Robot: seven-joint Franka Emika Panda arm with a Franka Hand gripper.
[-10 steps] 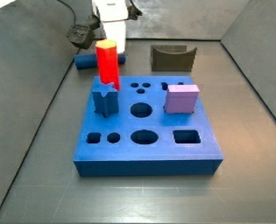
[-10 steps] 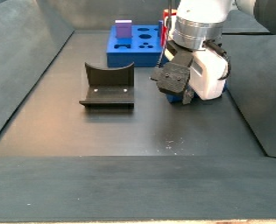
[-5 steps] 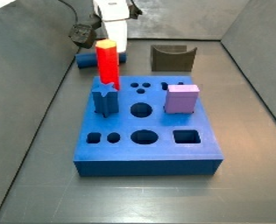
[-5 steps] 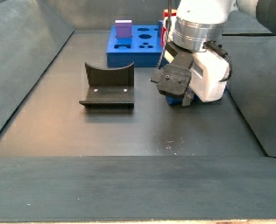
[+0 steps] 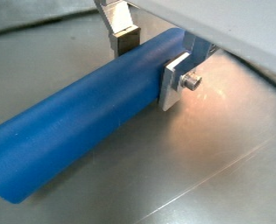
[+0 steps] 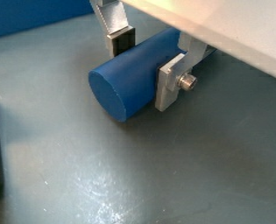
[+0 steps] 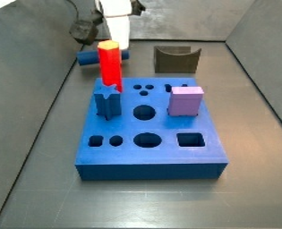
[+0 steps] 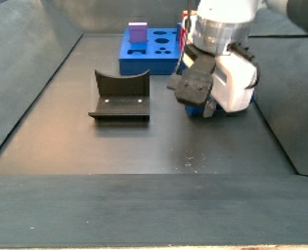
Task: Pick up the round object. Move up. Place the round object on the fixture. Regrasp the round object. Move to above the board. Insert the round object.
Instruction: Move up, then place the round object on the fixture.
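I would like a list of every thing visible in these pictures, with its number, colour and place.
Board: one, blue, in the middle of the floor, with shaped holes in its top.
Red peg: one, red, standing upright at the board's far left part.
Star peg: one, dark blue, upright on the board in front of the red peg.
Cube: one, lilac, on the board's right part.
Fixture: one, dark olive-brown, on the floor behind the board.
Blue cylinder: one, blue, held just above the floor behind the board's left corner.
Gripper: one, low over the cylinder; silver fingers on both its sides.
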